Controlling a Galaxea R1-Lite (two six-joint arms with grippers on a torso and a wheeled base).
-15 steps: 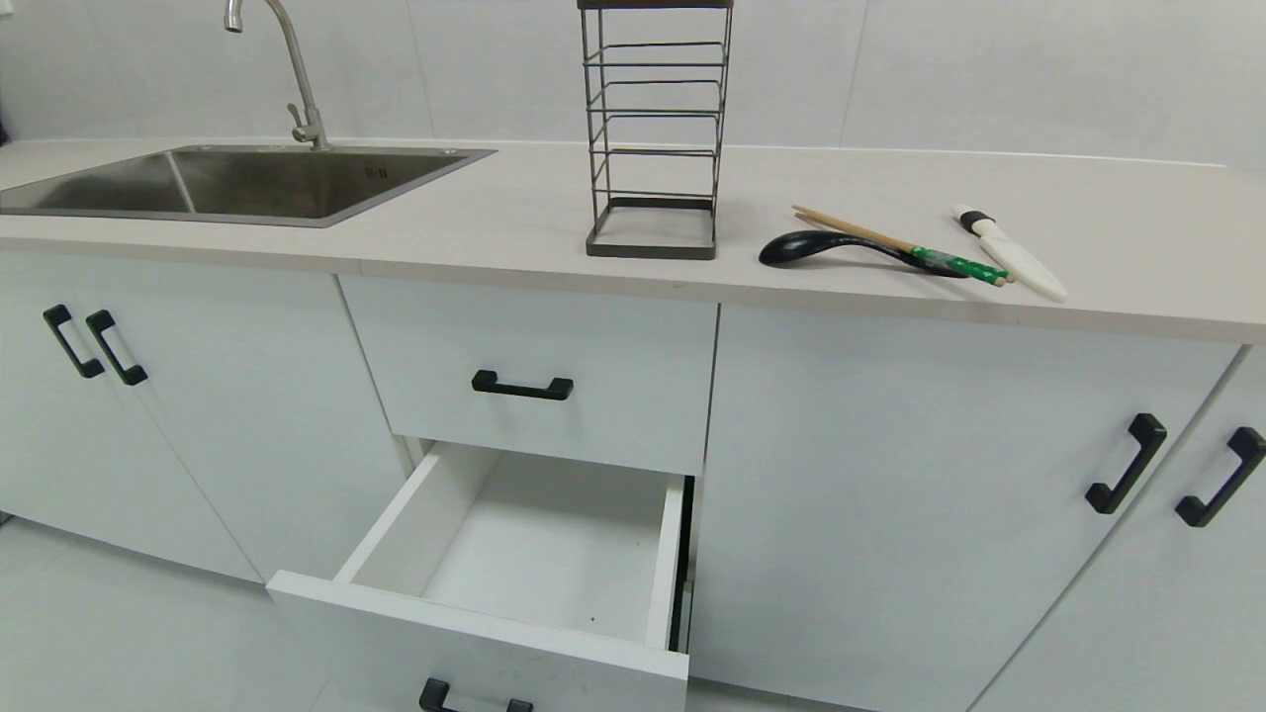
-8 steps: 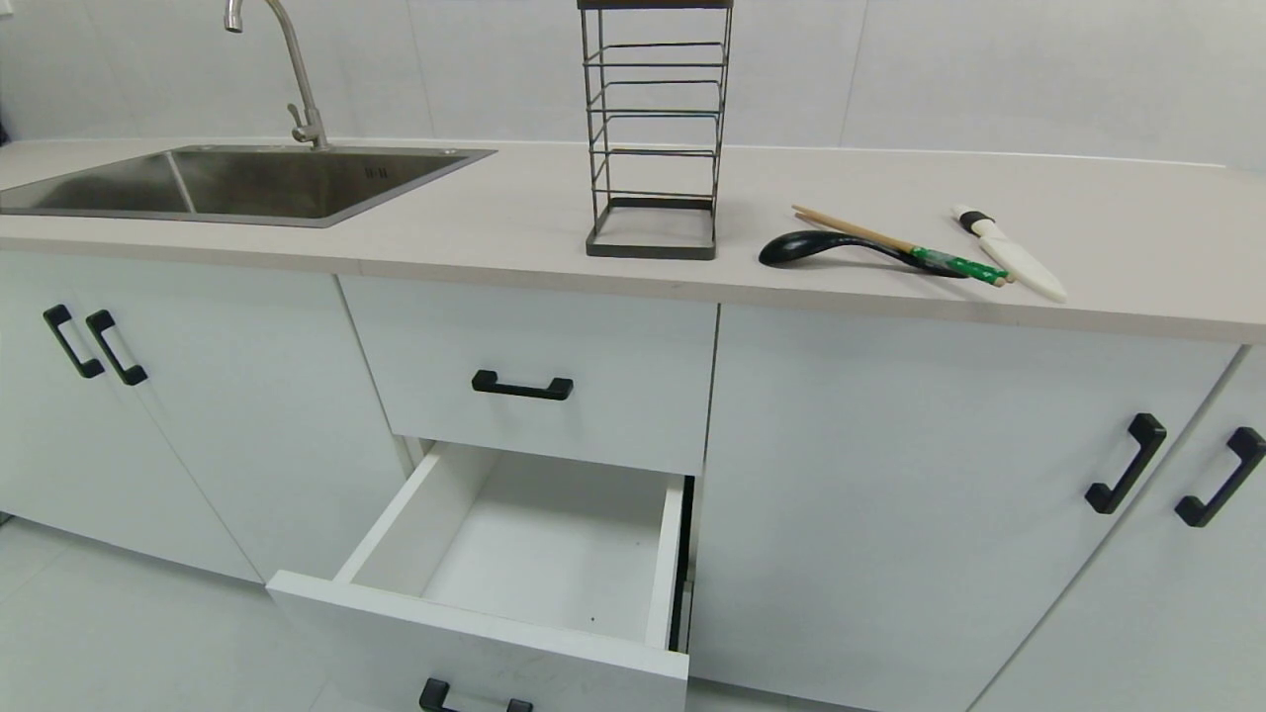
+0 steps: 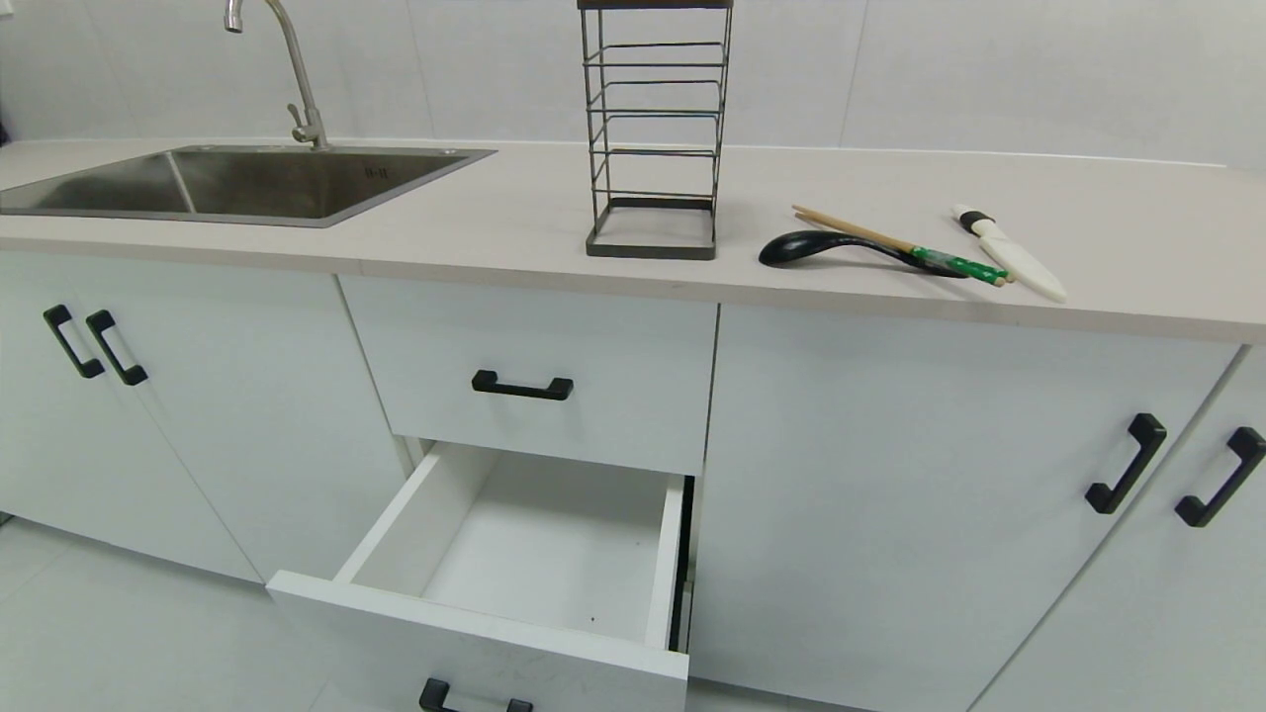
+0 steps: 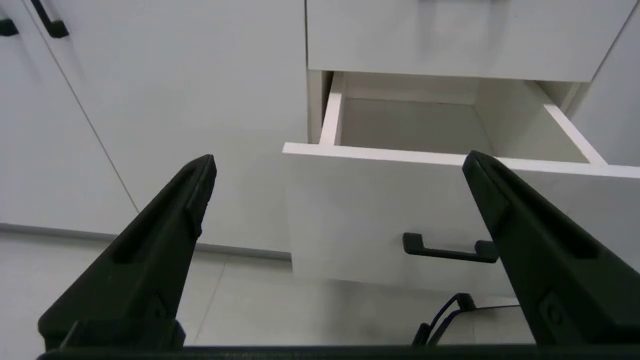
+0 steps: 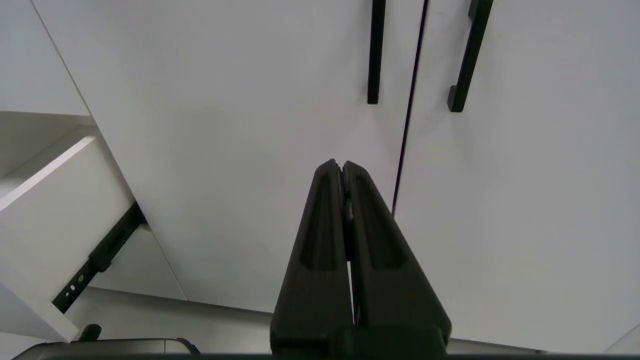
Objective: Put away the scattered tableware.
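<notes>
Here we see a black spoon point(image 3: 826, 244), chopsticks point(image 3: 885, 238) and a white knife point(image 3: 1011, 254) lying close together on the bench point(image 3: 475, 222), right of the wire rack point(image 3: 653, 129). The lower drawer point(image 3: 475, 621) stands pulled out. Our left claw point(image 4: 340, 165) gapes wide before it; our right claw point(image 5: 343, 175) is pressed closed.

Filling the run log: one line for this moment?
left gripper open | right gripper shut | lower drawer open | spoon, chopsticks, white utensil on counter
</notes>
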